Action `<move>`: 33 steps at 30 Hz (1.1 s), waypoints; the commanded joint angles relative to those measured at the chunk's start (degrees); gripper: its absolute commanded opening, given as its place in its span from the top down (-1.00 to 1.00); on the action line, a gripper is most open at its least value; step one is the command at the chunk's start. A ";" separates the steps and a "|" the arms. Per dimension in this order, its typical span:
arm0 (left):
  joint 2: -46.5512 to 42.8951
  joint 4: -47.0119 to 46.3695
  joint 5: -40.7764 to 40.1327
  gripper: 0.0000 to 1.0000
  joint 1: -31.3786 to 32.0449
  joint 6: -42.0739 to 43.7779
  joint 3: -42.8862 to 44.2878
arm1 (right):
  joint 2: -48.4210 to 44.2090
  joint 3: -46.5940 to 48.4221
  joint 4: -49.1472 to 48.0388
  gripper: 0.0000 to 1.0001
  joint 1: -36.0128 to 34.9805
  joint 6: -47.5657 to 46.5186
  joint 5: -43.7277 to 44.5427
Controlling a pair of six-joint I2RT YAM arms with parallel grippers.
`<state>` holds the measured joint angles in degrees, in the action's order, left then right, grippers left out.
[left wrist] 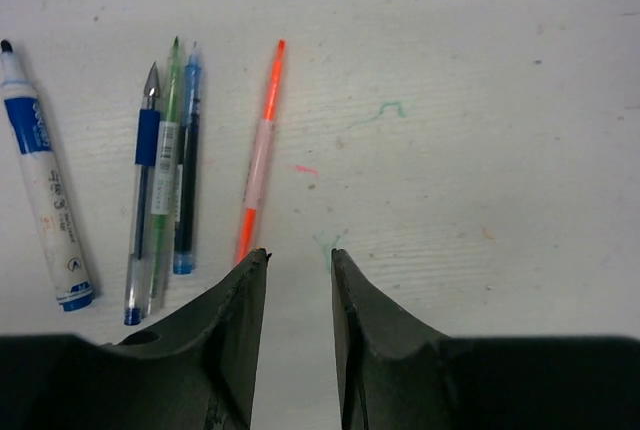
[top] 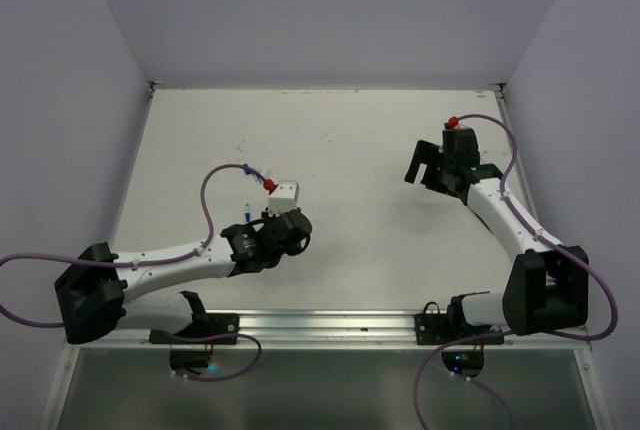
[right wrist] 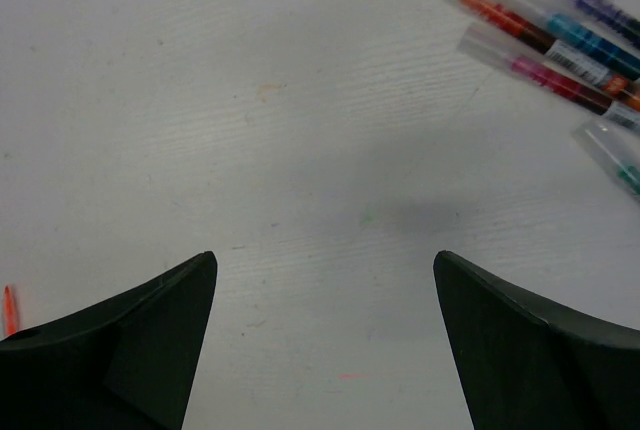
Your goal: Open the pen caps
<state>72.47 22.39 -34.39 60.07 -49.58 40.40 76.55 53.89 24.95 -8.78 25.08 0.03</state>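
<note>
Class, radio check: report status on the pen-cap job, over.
Left end effector slightly open, empty, beside orange pen. Right end effector wide open, empty. Capped pens ahead of it, untouched. Nothing in the way.

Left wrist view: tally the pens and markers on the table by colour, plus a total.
white marker with blue trim: 1
blue pens: 2
green pen: 1
orange pen: 1
Total: 5
</note>
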 commanded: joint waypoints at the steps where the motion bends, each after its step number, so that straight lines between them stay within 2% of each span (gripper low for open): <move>1: -4.96 -7.44 3.18 0.29 0.31 7.47 1.00 | 1.31 2.53 0.62 -0.87 1.83 -3.10 7.95; 4: -8.03 -11.75 7.40 0.26 0.31 10.64 -0.85 | 2.37 3.85 2.38 -0.87 4.01 -2.93 13.49; 8: -10.94 -18.34 13.63 0.19 0.31 13.72 -4.36 | 3.77 3.77 3.61 -0.85 10.69 -4.15 13.59; 12: -11.03 -26.41 17.32 0.08 0.22 16.44 -6.82 | 7.02 4.20 3.53 -0.82 14.48 -14.06 14.02; 15: -10.16 -30.81 20.15 0.00 0.13 17.76 -8.31 | 7.12 4.30 1.51 -0.80 15.54 -19.61 16.66; 20: -8.31 -35.22 26.81 -0.03 -0.40 17.51 -10.34 | 7.29 1.92 -4.64 -0.69 15.63 -27.01 15.08; 26: -8.48 -39.44 29.82 -0.04 -0.66 16.89 -13.50 | 12.38 0.78 -3.33 -0.68 15.81 -31.40 14.91; 29: -8.48 -41.02 30.61 -0.04 -1.01 17.24 -14.56 | 13.00 -0.45 -3.77 -0.57 15.81 -37.01 10.36; 33: -7.96 -43.04 33.33 -0.04 -2.67 17.50 -15.53 | 15.29 1.91 -0.97 -0.47 16.68 -41.24 10.61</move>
<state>64.45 -15.14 -4.32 58.81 -33.47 25.65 91.07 53.60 22.83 6.87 -9.78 12.01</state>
